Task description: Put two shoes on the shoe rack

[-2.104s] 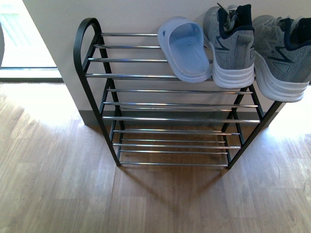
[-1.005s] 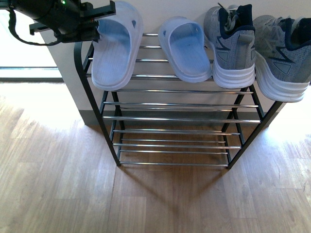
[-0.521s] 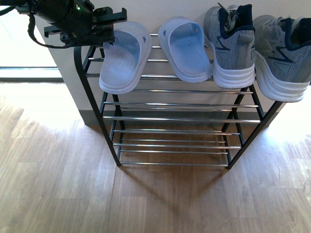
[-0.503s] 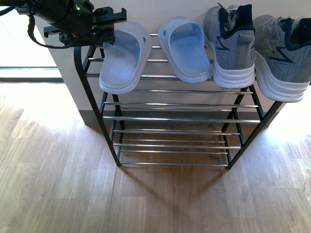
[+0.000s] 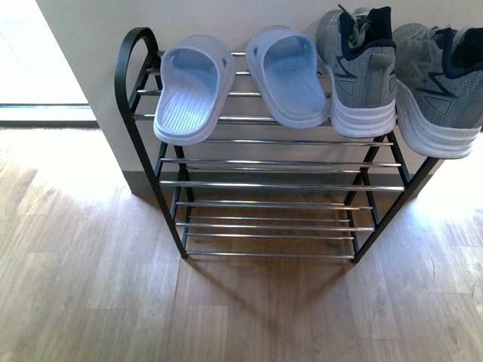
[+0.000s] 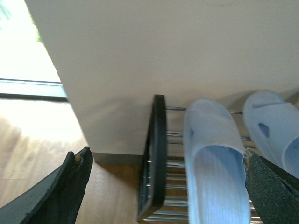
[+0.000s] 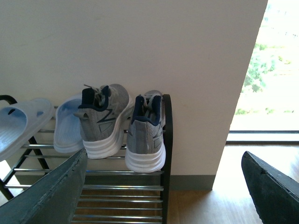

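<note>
Both light blue slide sandals (image 5: 192, 94) and both grey sneakers (image 5: 362, 72) sit on the shoe rack's (image 5: 136, 143) top shelf, while the left pincer (image 6: 163, 186) and right pincer (image 7: 163, 191) gape wide, holding nothing.

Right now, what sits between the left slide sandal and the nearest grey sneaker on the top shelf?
The other light blue sandal, between the left sandal and the sneaker, in the front view.
</note>
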Controlling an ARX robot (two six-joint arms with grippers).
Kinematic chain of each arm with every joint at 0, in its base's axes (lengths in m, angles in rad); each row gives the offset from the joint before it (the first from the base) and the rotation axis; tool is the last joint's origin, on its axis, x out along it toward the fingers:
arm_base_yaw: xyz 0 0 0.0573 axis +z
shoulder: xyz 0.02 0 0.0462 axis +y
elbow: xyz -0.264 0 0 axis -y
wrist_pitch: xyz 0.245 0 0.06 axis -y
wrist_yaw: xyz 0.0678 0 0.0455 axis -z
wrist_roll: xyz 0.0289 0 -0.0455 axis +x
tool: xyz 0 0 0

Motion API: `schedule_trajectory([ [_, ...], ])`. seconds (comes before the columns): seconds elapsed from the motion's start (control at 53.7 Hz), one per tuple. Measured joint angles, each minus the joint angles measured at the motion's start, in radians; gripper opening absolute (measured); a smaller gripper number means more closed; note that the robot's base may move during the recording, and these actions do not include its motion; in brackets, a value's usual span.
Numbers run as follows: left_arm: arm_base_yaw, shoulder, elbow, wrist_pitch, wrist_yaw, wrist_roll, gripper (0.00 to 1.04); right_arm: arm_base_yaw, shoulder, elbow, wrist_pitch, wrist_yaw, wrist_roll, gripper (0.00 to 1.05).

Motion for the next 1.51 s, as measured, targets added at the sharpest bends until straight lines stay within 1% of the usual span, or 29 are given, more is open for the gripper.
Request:
schedule_trajectory([
  [0.056, 0.014, -0.082, -0.076, 0.024, -0.034, 0.02, 0.95, 0.0, 0.0, 0.0, 0.0, 0.0, 0.0, 0.96],
  [0.149, 0.059, -0.295, -0.245, 0.034, -0.084, 0.043, 0.95, 0.0, 0.0, 0.0, 0.0, 0.0, 0.0, 0.96],
  [0.279, 0.122, -0.505, -0.393, 0.016, -0.106, 0.056, 0.95, 0.0, 0.0, 0.0, 0.0, 0.0, 0.0, 0.96],
  [0.335, 0.152, -0.588, -0.448, -0.002, -0.104, 0.065, 0.95, 0.0, 0.0, 0.0, 0.0, 0.0, 0.0, 0.96],
  [0.391, 0.208, -0.71, -0.529, -0.036, -0.088, 0.063, 0.95, 0.0, 0.0, 0.0, 0.0, 0.0, 0.0, 0.96],
  [0.484, 0.286, -0.846, -0.628, -0.04, -0.065, 0.056, 0.95, 0.0, 0.0, 0.0, 0.0, 0.0, 0.0, 0.96],
  [0.577, 0.319, -0.888, -0.672, -0.039, -0.048, 0.052, 0.95, 0.0, 0.0, 0.0, 0.0, 0.0, 0.0, 0.96],
  [0.67, 0.325, -0.891, -0.685, -0.039, -0.047, 0.049, 0.95, 0.0, 0.0, 0.0, 0.0, 0.0, 0.0, 0.96],
  [0.707, 0.328, -0.89, -0.687, -0.034, -0.029, 0.049, 0.95, 0.0, 0.0, 0.0, 0.0, 0.0, 0.0, 0.96],
  [0.745, 0.346, -0.888, -0.714, 0.051, 0.077, 0.072, 0.89, 0.0, 0.0, 0.0, 0.0, 0.0, 0.0, 0.96],
  [0.763, 0.351, -0.89, -0.731, 0.098, 0.114, 0.079, 0.85, 0.0, 0.0, 0.0, 0.0, 0.0, 0.0, 0.96],
  [0.782, 0.351, -0.896, -0.753, 0.151, 0.178, 0.092, 0.8, 0.0, 0.0, 0.0, 0.0, 0.0, 0.0, 0.96],
  [0.819, 0.342, -0.92, -0.78, 0.183, 0.215, 0.105, 0.71, 0.0, 0.0, 0.0, 0.0, 0.0, 0.0, 0.96],
  [0.875, 0.324, -0.952, -0.805, 0.183, 0.214, 0.114, 0.6, 0.0, 0.0, 0.0, 0.0, 0.0, 0.0, 0.96],
  [0.912, 0.317, -0.968, -0.817, 0.18, 0.206, 0.117, 0.55, 0.0, 0.0, 0.0, 0.0, 0.0, 0.0, 0.96],
  [1.024, 0.289, -1.03, -0.855, 0.153, 0.175, 0.121, 0.34, 0.0, 0.0, 0.0, 0.0, 0.0, 0.0, 0.96],
  [1.08, 0.279, -1.051, -0.864, 0.142, 0.167, 0.122, 0.27, 0.0, 0.0, 0.0, 0.0, 0.0, 0.0, 0.96],
  [1.154, 0.264, -1.088, -0.88, 0.122, 0.154, 0.124, 0.14, 0.0, 0.0, 0.0, 0.0, 0.0, 0.0, 0.96],
  [1.191, 0.248, -1.105, -0.886, 0.111, 0.131, 0.124, 0.09, 0.0, 0.0, 0.0, 0.0, 0.0, 0.0, 0.96],
  [1.229, 0.211, -1.125, -0.894, 0.097, 0.076, 0.124, 0.02, 0.0, 0.0, 0.0, 0.0, 0.0, 0.0, 0.96],
  [1.266, 0.19, -1.141, -0.899, 0.086, 0.06, 0.125, 0.01, 0.0, 0.0, 0.0, 0.0, 0.0, 0.0, 0.96],
  [1.34, 0.165, -1.177, -0.911, 0.066, 0.06, 0.126, 0.01, 0.0, 0.0, 0.0, 0.0, -0.002, 0.0, 0.96],
  [1.471, 0.163, -1.258, -0.929, 0.005, 0.053, 0.127, 0.01, 0.0, 0.0, 0.0, 0.0, -0.002, 0.0, 0.96],
  [1.508, 0.162, -1.263, -0.941, 0.016, 0.053, 0.127, 0.01, 0.0, 0.0, 0.0, 0.0, -0.002, 0.0, 0.96],
])
